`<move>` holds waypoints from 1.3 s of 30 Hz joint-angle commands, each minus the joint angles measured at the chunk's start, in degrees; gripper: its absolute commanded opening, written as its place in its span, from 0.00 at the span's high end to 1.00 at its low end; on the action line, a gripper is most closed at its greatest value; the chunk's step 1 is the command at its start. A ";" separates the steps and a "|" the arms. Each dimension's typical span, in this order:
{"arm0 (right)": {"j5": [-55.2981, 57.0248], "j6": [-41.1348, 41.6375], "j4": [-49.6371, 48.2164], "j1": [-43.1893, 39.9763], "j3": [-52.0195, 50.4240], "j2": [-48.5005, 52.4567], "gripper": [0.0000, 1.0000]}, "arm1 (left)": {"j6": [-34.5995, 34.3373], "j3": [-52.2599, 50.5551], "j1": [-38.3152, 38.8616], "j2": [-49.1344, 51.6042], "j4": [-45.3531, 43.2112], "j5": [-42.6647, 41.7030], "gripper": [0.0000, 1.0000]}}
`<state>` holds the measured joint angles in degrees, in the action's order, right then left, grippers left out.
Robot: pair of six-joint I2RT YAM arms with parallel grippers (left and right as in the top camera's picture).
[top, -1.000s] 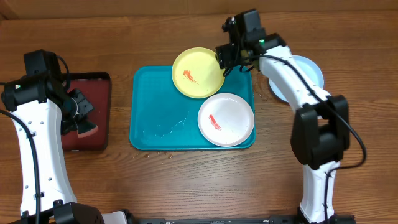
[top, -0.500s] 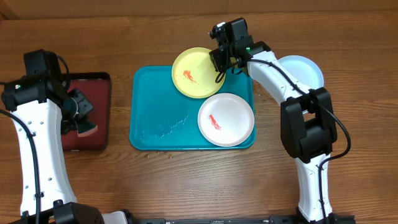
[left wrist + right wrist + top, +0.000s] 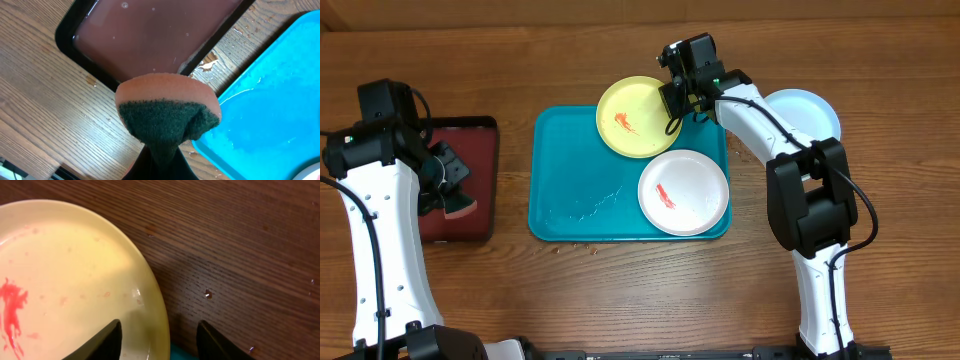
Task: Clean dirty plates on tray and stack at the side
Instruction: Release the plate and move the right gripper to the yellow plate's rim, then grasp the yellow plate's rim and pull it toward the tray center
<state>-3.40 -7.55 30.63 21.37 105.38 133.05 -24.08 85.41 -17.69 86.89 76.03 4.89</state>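
The teal tray (image 3: 570, 190) lies mid-table. On it, the yellow-green plate (image 3: 632, 118) with a red smear overhangs the far rim, and the white plate (image 3: 685, 195) with a red smear sits at the right. The light blue plate (image 3: 810, 115) rests on the table to the right, partly hidden by the right arm. My right gripper (image 3: 677, 103) is open, its fingers (image 3: 159, 342) straddling the yellow-green plate's right rim (image 3: 75, 280). My left gripper (image 3: 448, 195) is shut on an orange-and-green sponge (image 3: 167, 107) above the dark red tray's near corner.
The dark red, black-rimmed tray (image 3: 470, 150) holds liquid at the left (image 3: 150, 35). Water droplets lie on the teal tray (image 3: 280, 100) and on the wood beside it. Small crumbs lie on the table by the tray's front edge.
My right gripper moved down to the yellow-green plate's right rim, uncovering more of the blue plate. The left arm stayed still.
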 commanded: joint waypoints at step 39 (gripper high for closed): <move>-2.67 12.74 10.69 12.44 2.32 0.70 0.96 | -0.35 -0.20 -0.28 -0.37 -0.22 -1.57 0.96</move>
<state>-5.74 2.22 40.34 31.68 106.24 133.43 -24.08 85.41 -17.69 86.89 75.99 4.01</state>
